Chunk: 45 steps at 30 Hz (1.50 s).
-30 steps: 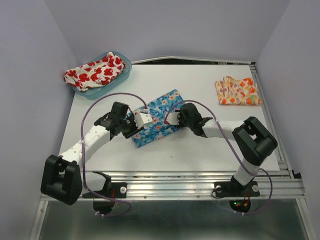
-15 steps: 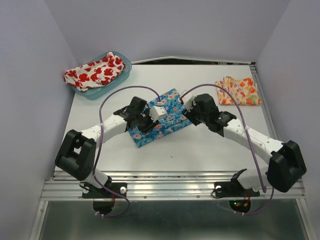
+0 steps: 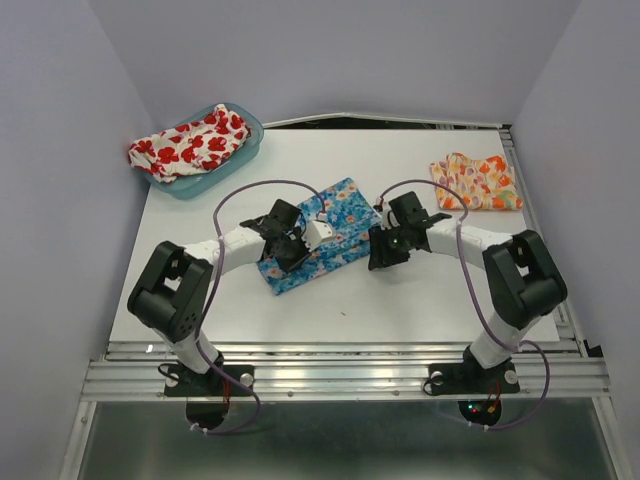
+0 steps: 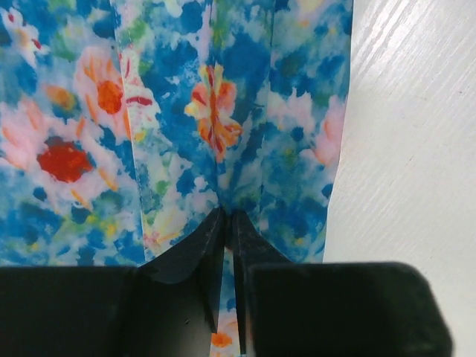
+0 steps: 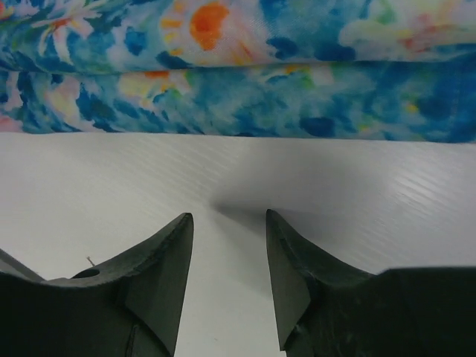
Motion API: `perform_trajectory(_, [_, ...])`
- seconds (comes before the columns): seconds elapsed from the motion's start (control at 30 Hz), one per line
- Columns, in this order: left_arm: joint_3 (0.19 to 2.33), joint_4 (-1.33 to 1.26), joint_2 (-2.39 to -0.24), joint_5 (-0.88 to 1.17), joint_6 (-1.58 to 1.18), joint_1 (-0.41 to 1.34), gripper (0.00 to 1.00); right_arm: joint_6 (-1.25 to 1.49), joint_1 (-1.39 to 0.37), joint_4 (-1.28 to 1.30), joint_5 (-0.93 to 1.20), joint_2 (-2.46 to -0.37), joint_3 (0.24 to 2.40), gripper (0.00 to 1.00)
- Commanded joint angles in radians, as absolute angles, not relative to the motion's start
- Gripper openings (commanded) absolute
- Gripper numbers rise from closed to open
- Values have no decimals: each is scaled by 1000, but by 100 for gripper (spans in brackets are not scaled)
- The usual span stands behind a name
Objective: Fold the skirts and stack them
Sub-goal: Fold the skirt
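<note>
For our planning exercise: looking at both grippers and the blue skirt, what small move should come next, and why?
Probably ease the right gripper forward to the edge of the blue skirt and close: it is open over bare table beside it, while the left gripper pinches the cloth.

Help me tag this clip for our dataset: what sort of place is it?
Probably a lab robot booth, not a home: plain grey walls enclose a white table mounted on an aluminium rail frame.

Overhead view plus wrist close-ups of blue skirt [image 3: 338, 225]
</note>
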State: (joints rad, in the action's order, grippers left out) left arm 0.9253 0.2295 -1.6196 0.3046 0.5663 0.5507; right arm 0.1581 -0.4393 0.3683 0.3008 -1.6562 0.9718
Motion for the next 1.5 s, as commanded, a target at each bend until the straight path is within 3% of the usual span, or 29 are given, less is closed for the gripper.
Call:
perform_trajectory(0.0, [971,271,-1635,327,538,571,15,329,-443,250,458,-1723,986,49])
perform_trajectory(0.13, [1009,313,-1652,386,522,609,5,383,-423,131,447,-1766,973,41])
perform_trajectory(0.3, [1083,339,-1678,471,424,630,3,379,-353,80,413,-1833,1046,29])
perform_trajectory(0.4, [1132,322,-1706,505,358,630,2,362,-321,78,403,-1865,1094,27])
perform_trajectory(0.53, [1164,290,-1746,541,241,630,2,388,-295,86,416,-1810,1072,32])
perform_trajectory(0.7, [1178,270,-1787,592,186,635,2,439,-285,107,432,-1712,948,47])
perform_trajectory(0.87, [1180,249,-1787,597,150,635,2,489,-285,66,547,-1663,848,48])
perform_trajectory(1.03, [1167,239,-1783,607,129,641,1,575,-285,-46,658,-1749,831,50])
perform_trajectory(1.47, [1167,235,-1747,589,117,670,0,601,-285,-103,663,-1865,862,10])
